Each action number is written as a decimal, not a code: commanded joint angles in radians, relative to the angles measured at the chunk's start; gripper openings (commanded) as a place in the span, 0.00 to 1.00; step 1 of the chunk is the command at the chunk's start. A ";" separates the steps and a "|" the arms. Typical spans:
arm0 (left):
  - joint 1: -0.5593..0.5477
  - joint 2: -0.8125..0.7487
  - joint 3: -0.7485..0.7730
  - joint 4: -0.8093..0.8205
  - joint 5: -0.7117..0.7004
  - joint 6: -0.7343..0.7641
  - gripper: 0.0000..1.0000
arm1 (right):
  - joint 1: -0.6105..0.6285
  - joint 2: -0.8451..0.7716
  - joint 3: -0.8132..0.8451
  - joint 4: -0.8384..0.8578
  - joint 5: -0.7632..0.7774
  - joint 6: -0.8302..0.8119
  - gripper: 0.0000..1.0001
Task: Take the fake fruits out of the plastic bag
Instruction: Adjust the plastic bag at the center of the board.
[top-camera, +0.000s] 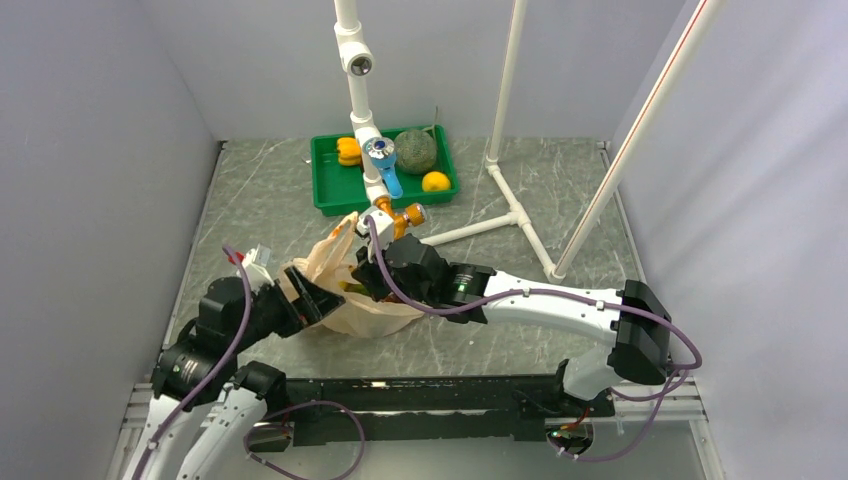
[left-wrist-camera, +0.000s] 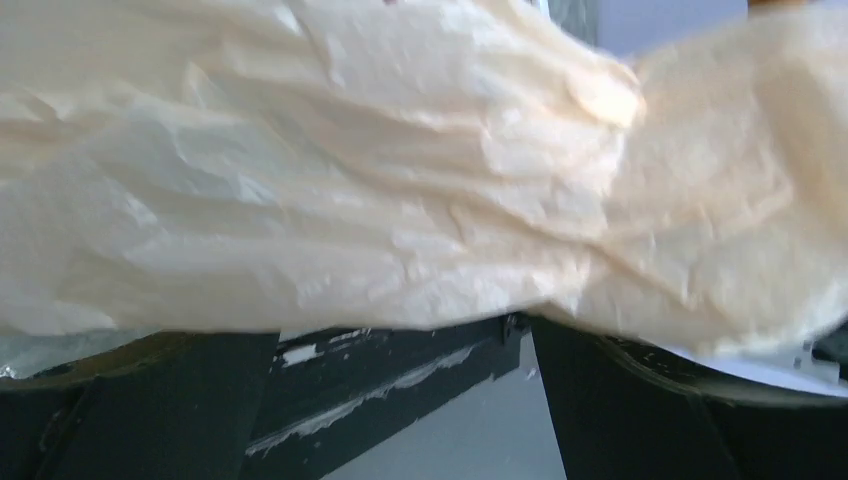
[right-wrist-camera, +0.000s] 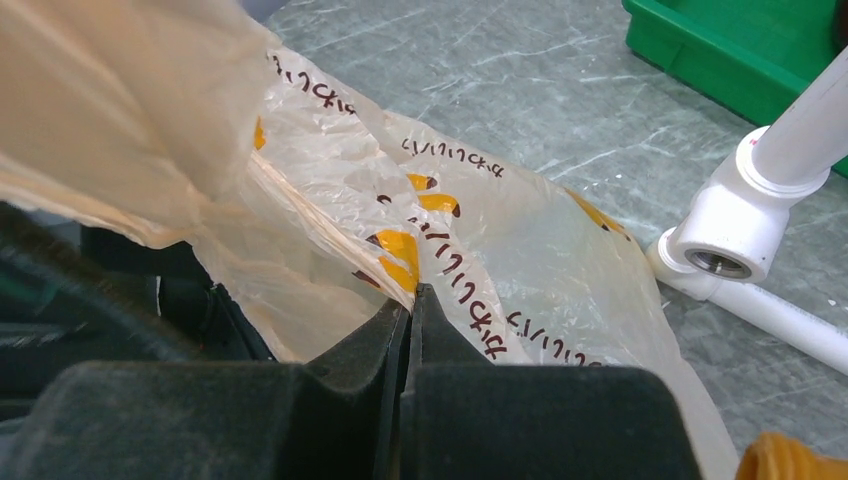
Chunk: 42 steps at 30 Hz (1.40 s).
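Observation:
The peach-beige plastic bag (top-camera: 350, 305) with banana prints lies crumpled at the table's middle, between both grippers. My right gripper (top-camera: 372, 283) is shut on a fold of the bag's edge (right-wrist-camera: 400, 265), its jaws (right-wrist-camera: 412, 300) pressed together. My left gripper (top-camera: 312, 297) is against the bag's left side. In the left wrist view its fingers (left-wrist-camera: 640, 400) stand wide apart, and the bag (left-wrist-camera: 400, 170) is draped over their tips. A small yellow-green glimpse (top-camera: 352, 287) shows in the bag's mouth. A bit of something red shows there too, beside my right gripper; the rest is hidden.
A green tray (top-camera: 330, 195) at the back holds a netted melon (top-camera: 416, 150), a yellow pepper (top-camera: 348, 150) and an orange fruit (top-camera: 436, 181). A white PVC pipe frame (top-camera: 515, 215) stands behind the bag, with a fitting (right-wrist-camera: 730, 240) close to my right gripper.

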<state>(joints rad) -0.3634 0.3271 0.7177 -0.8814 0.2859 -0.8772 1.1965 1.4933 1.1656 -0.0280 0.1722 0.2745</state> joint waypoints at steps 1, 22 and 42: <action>-0.004 0.082 0.010 0.140 -0.094 -0.121 0.99 | 0.004 -0.034 -0.004 0.052 -0.010 0.017 0.00; -0.373 0.294 0.125 0.155 -0.613 -0.327 0.99 | 0.006 -0.030 0.004 0.050 0.016 -0.005 0.00; -0.374 0.437 0.183 0.074 -0.709 -0.166 0.75 | 0.005 -0.081 0.002 0.060 0.009 -0.004 0.00</action>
<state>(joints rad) -0.7349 0.7223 0.8490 -0.7353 -0.3370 -1.1057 1.1980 1.4826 1.1549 -0.0353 0.1818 0.2733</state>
